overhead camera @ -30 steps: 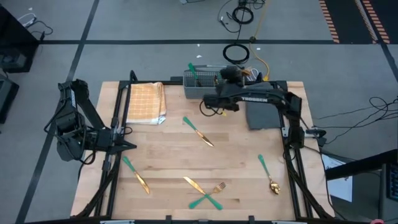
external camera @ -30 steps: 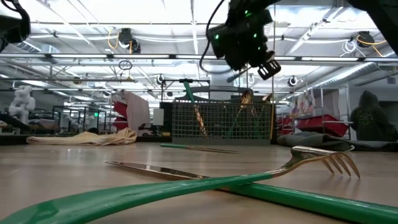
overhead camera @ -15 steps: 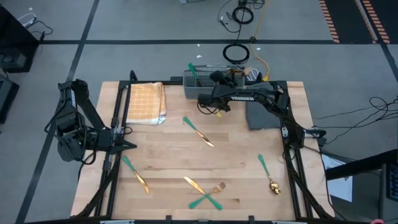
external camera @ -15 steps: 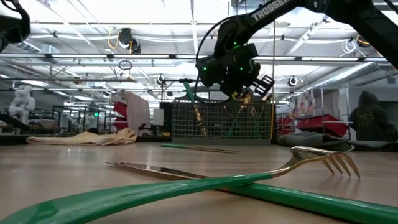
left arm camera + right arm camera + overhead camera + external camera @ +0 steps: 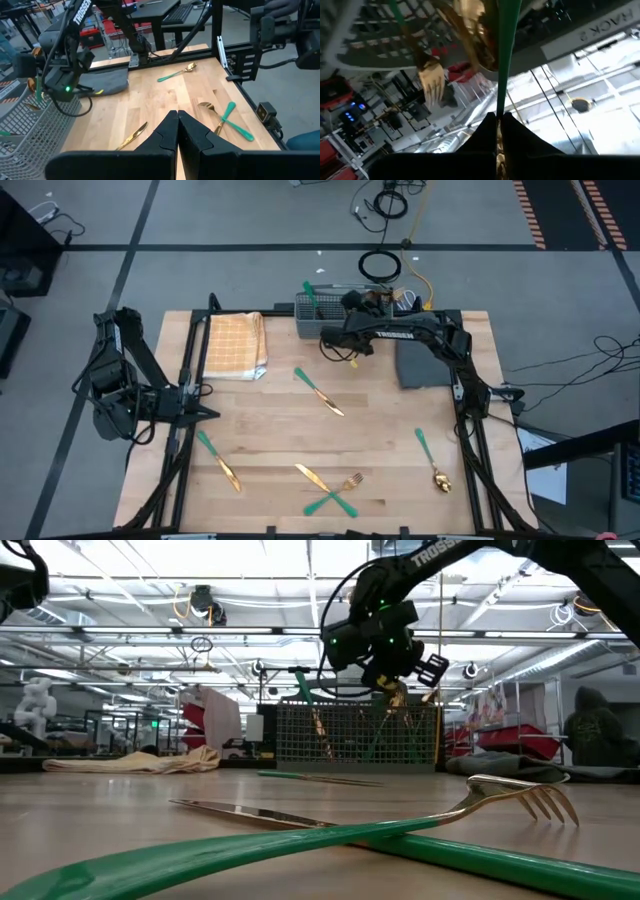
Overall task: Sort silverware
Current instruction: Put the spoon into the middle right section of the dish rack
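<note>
Gold-headed, teal-handled silverware lies flat on the wooden table: a knife [image 5: 320, 392] in the middle, another knife [image 5: 218, 460] near the left, a knife crossed with a fork [image 5: 332, 492] at the near edge, and a spoon [image 5: 432, 461] on the right. More pieces stand in the grey wire basket [image 5: 322, 320] at the far edge. My right gripper [image 5: 352, 305] hovers at the basket, shut on one teal-handled piece [image 5: 502, 60]. My left gripper [image 5: 177, 122] waits shut and bare over the table's left edge. My right gripper pinches the teal-handled piece between its two fingers. The handle [image 5: 500, 102] runs on past the fingertips, along the fingers, and a bit of gold [image 5: 498, 162] shows farther back between them. The piece is lifted clear of the table, by the basket. Its far end is out of frame.
A folded tan checked cloth [image 5: 236, 345] lies at the far left and a dark grey pad [image 5: 425, 366] at the far right under the right arm. Black frame rails [image 5: 185, 430] run along both sides of the table. Bare wood shows between the scattered pieces.
My right gripper has gone down and a little toward the table's left, to the basket, and has rolled about its wrist, keeping the teal-handled piece. The pieces on the table lie as before.
</note>
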`<state>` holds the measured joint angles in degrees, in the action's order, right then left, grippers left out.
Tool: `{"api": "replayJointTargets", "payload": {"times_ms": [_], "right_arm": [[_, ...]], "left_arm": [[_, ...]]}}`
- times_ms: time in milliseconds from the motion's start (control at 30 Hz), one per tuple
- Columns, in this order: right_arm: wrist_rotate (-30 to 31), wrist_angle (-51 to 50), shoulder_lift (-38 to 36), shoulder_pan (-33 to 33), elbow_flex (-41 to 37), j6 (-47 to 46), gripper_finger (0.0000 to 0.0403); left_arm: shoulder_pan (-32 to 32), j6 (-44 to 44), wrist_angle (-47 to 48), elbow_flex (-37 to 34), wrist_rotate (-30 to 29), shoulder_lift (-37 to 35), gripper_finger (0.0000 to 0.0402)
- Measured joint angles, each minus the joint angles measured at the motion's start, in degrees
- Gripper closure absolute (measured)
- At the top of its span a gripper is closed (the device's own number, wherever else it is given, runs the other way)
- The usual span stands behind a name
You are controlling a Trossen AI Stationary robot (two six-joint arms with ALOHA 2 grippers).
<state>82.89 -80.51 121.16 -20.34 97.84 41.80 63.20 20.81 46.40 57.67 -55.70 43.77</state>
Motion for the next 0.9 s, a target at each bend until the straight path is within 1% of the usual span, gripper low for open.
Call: {"api": "replayJointTargets", "payload": {"times_ms": [133,233,300,433,500,600,700,900], "right_arm": [[-1.12,-0.03,-0.23,-0.51,0.0,2.92,0.0403],[-3.6,-0.03,-0.43,-0.89,0.0,6.12,0.0403],[-4.1,0.56,-0.2,-1.02,0.0,7.61,0.0403],[-5.86,0.5,-0.17,-1.02,0.0,7.83,0.0403],[-6.96,0.54,-0.17,-1.02,0.0,6.43,0.04],[-8.1,0.54,-0.17,-0.98,0.0,5.57,0.0381],[-9.68,0.47,-0.15,-0.96,0.0,4.79,0.0351],[-8.88,0.42,-0.15,-0.96,0.0,2.16,0.0296]], "left_arm": [[-0.01,0.01,0.69,0.0,0.0,0.0,0.0391],[-0.01,0.0,0.87,0.0,0.0,0.0,0.0391],[-0.01,0.0,0.88,0.0,0.0,0.0,0.0391],[0.0,-0.01,0.89,0.0,0.16,0.0,0.0391],[0.0,0.01,0.89,0.0,0.17,0.0,0.0391],[0.0,0.01,0.89,0.0,0.22,0.0,0.0391],[-0.02,0.01,0.89,0.0,0.32,0.0,0.0391],[0.0,-0.01,0.89,0.0,0.39,0.0,0.0391]]}}
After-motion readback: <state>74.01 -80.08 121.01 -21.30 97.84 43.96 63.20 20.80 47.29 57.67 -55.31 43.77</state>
